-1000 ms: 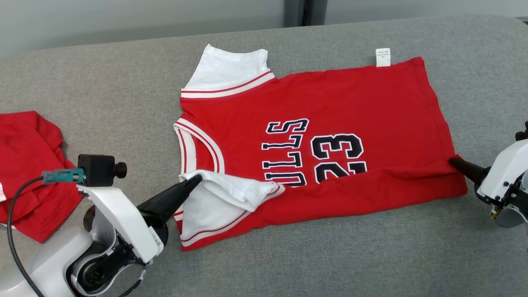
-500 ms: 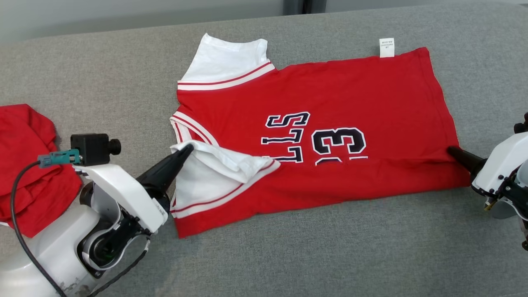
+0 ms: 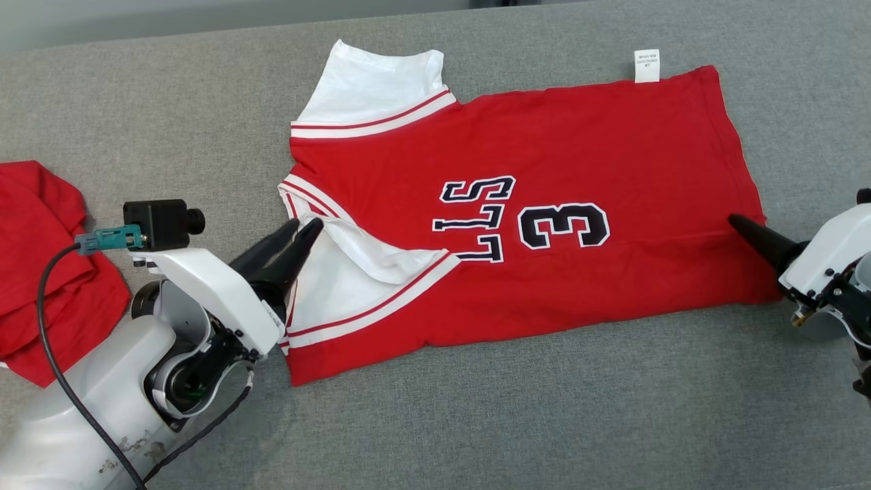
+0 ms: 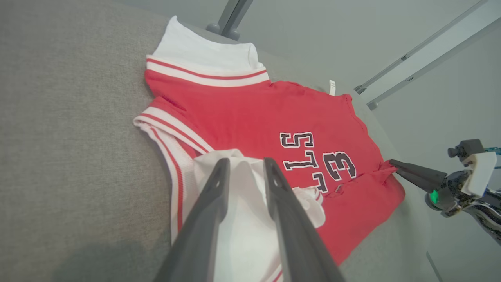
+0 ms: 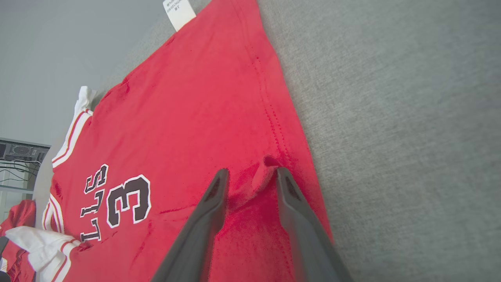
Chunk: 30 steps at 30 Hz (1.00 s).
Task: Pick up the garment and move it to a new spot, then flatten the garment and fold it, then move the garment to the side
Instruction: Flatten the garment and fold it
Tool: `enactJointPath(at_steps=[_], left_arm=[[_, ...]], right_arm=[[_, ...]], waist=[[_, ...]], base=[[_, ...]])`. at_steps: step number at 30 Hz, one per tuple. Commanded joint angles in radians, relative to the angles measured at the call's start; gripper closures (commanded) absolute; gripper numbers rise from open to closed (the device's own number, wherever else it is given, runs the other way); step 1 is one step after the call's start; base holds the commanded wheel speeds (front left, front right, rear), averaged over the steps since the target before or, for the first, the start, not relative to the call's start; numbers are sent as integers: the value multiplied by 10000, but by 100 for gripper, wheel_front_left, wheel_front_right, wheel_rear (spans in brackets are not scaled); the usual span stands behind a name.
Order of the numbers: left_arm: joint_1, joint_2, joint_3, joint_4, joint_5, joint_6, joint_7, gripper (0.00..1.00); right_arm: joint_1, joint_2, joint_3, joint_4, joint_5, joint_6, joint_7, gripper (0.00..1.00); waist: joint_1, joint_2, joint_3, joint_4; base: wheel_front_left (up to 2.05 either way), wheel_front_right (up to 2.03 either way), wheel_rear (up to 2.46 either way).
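One jersey (image 3: 544,156), left fingers (image 3: 286,255) at sleeve (image 3: 326,286), right fingers (image 3: 755,237) at hem (image 3: 735,170)

Left gripper (image 3: 306,224) and right gripper (image 3: 736,220) both point inward, jaws slightly parted.

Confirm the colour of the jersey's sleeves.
The sleeves are white with red-striped bands; head view shows them best.

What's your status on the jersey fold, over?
Left gripper open over white sleeve. Right gripper open at hem, fabric puckered between. Jersey lies with near edge folded over its lettering. Other red garment apart, far left.
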Motion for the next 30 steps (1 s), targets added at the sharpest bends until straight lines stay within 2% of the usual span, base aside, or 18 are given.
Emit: enactJointPath(at_steps=[1,6,9,12,16,22,23,26,30], left_arm=[[-220,-69,94,183,101,100,-219,0],[-114,-348,399,557,132,284,-959,0],[-15,-499,642,757,298,363,-1655,0],[171,-674,926,736,448,375,-2100,0],[670,-929,1538,618,1020,660,-2364,0],[2177,-1862,3706,130,3282,1116,-2384,0],[2668,-2179,4275,6,4198,1205,-2379,0],[3460,-2639,4729,-11,5825,1533,-2381,0],[4377,-3463,5485,-21,7024,1713,-2382,0]], right_arm=[[-196,66,-81,13,123,4,-183,0],[-175,142,-213,-101,202,4,-798,0],[40,112,-452,-298,393,2,-1694,0],[319,-60,-351,-761,313,4,-2699,0],[948,-311,60,-1410,-137,4,-4306,0],[1861,-335,607,-1901,-923,4,-6541,0],[2138,-157,601,-1881,-912,2,-6999,0],[2501,-31,616,-2011,-1041,2,-7431,0],[2978,141,524,-2202,-1715,4,-7783,0]], waist=[[0,0,14,4],[0,0,-51,53],[0,0,-137,89],[0,0,-272,123],[0,0,-510,139],[0,0,-891,87],[0,0,-1019,58],[0,0,-1208,16],[0,0,-1330,-48]], base=[[0,0,0],[0,0,0],[0,0,0],[0,0,0],[0,0,0],[0,0,0],[0,0,0],[0,0,0],[0,0,0]])
